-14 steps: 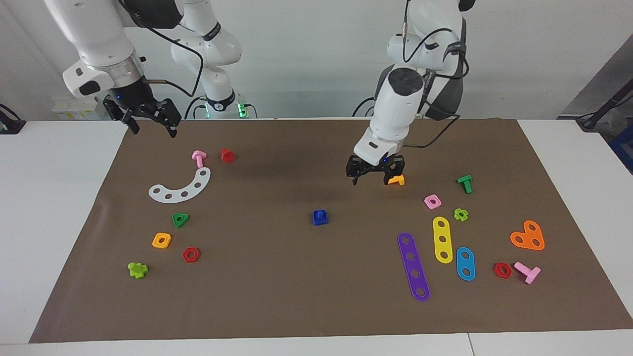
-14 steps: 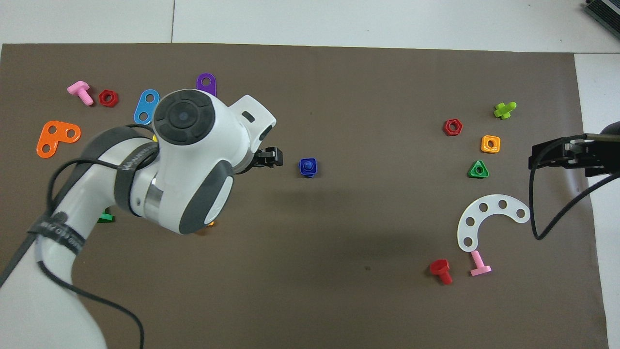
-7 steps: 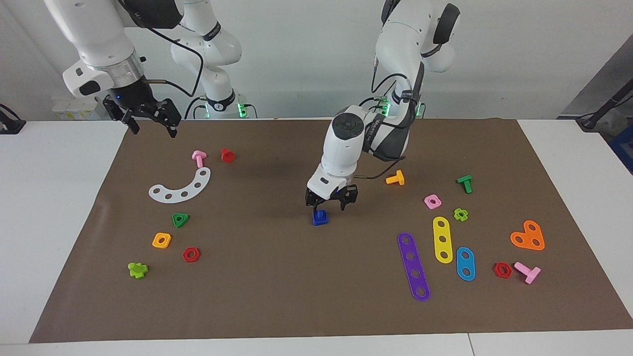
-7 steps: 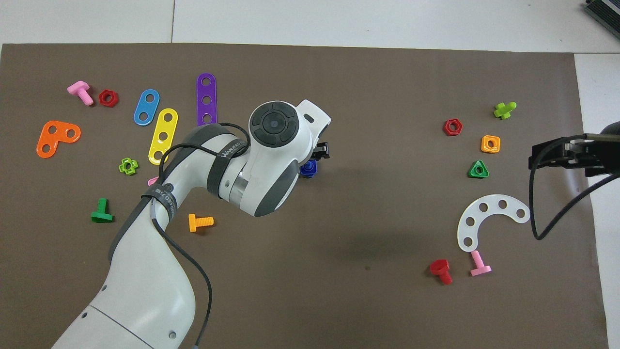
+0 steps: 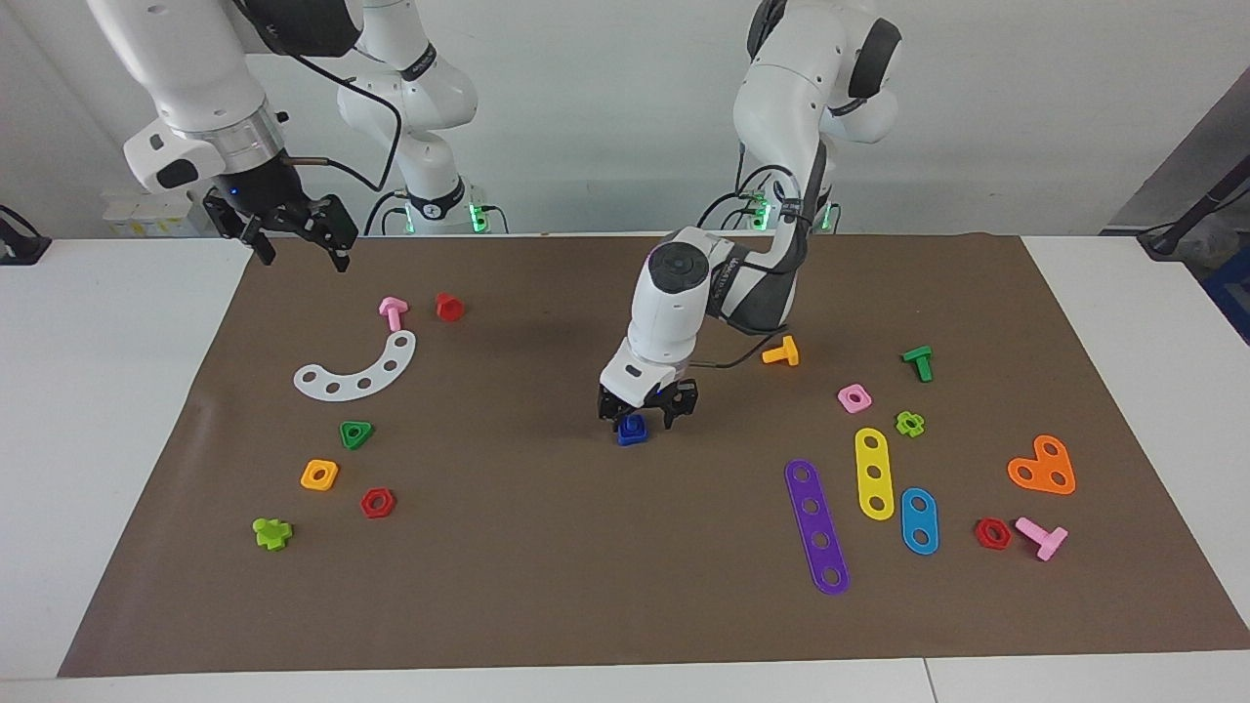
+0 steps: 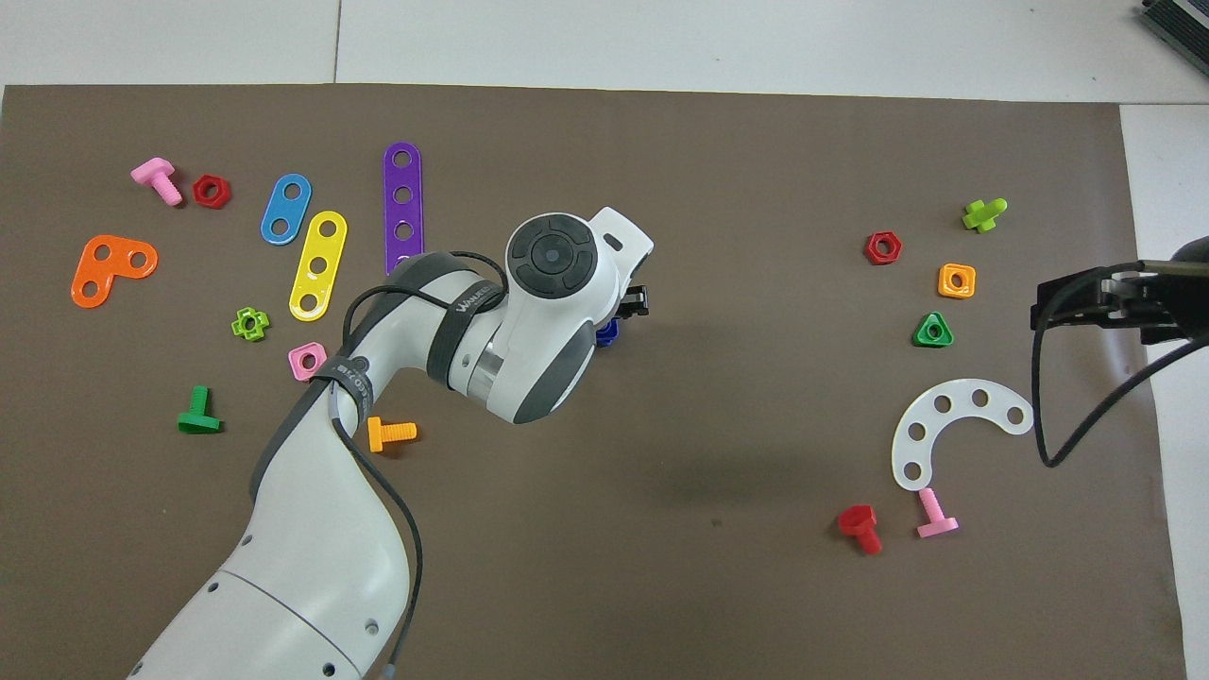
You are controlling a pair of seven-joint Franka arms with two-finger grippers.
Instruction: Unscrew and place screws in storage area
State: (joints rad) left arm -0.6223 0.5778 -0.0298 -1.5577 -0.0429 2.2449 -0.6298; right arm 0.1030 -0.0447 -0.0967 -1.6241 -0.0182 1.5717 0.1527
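Note:
The dark-blue screw (image 5: 632, 431), a bolt in its square nut, stands at the middle of the brown mat (image 5: 547, 586). My left gripper (image 5: 640, 420) is low over it and open, with a finger on either side of the screw; I cannot tell if they touch it. In the overhead view the left wrist hides most of the screw (image 6: 608, 332). My right gripper (image 5: 298, 244) waits open in the air over the mat's edge at the right arm's end.
A white curved plate (image 5: 356, 369), a green triangular nut (image 5: 355, 434) and several coloured nuts and bolts lie toward the right arm's end. An orange bolt (image 5: 781, 351), a purple strip (image 5: 816, 527), a light-blue oval plate (image 5: 918, 520) and others lie toward the left arm's end.
My left gripper has moved from over bare mat to the dark-blue screw and come down around it. The right arm has not moved.

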